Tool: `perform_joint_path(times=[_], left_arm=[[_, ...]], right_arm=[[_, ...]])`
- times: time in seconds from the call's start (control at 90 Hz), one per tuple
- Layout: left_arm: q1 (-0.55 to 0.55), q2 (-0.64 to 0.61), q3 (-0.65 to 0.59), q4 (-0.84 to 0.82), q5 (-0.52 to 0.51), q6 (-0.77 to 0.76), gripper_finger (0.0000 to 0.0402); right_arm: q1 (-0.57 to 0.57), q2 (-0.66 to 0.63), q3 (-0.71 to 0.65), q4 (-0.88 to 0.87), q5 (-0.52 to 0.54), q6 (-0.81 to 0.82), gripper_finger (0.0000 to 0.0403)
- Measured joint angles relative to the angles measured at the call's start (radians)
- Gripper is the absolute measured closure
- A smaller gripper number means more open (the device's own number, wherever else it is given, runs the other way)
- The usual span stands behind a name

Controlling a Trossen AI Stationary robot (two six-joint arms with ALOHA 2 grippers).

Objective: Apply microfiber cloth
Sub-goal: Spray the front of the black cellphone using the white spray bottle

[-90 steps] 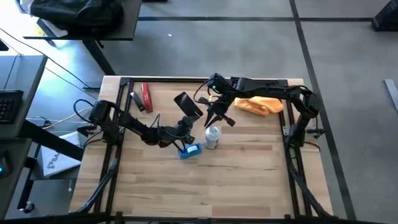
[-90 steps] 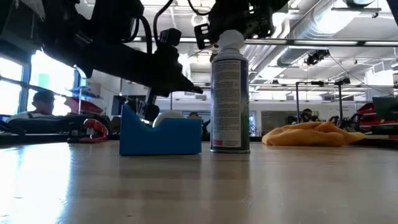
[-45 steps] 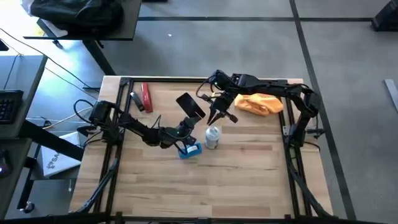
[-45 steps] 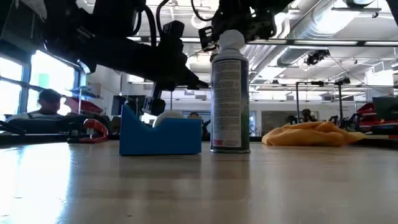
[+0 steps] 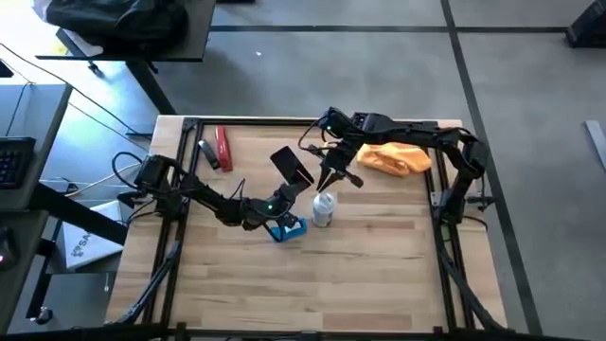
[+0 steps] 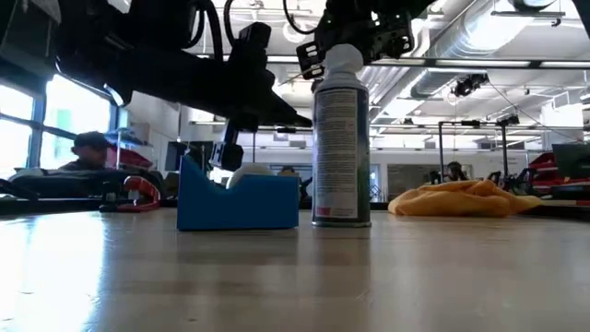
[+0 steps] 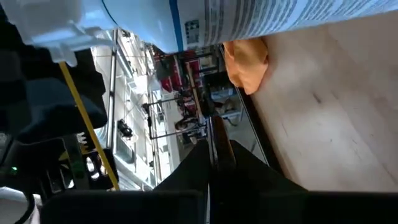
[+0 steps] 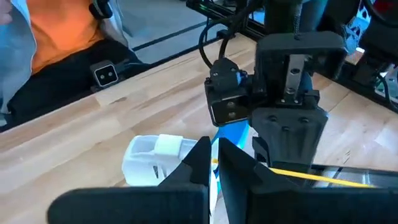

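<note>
My right claw (image 5: 330, 181) hangs over the middle of the table, just above the white top of the spray can (image 5: 324, 209), and its two fingers are pressed together with nothing in them. My left claw (image 5: 280, 206) is low, next to the blue block (image 5: 289, 229), and holds nothing; its fingers look pinched together. The orange microfiber cloth (image 5: 395, 158) lies in a soft heap near the far right side of the table, well apart from the blue block. My job, I think, is to go get the cloth. To do it well, I should swing my right claw back over the heap, spread the fingers wide, come straight down on a thick fold and pinch it, so it does not slip. The cloth is longer than it is wide. Its long way runs left to right along the table's back edge.
</note>
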Motion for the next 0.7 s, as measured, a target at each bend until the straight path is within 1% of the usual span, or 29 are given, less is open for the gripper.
perform_joint_path(times=[0.144,0.267,0.344,0.567,0.7], left_arm=[[0.019,0.0,0.0,0.007,0.023,0.091,0.039],[0.019,-0.001,0.0,0.058,-0.01,0.094,0.039],[0.007,-0.001,0.0,0.077,-0.029,0.095,0.039],[-0.02,-0.001,0.0,0.1,-0.026,0.094,0.039],[0.01,-0.001,-0.002,0.101,0.007,0.082,0.039]], right_arm=[[0.006,-0.001,0.001,-0.003,0.024,0.043,0.0403],[0.006,-0.001,0.002,-0.023,0.033,0.046,0.0403],[0.007,-0.003,0.002,-0.033,0.059,0.049,0.0403],[0.009,-0.003,0.003,-0.039,0.072,0.09,0.0403],[0.009,-0.003,0.002,-0.04,0.071,0.091,0.0403]])
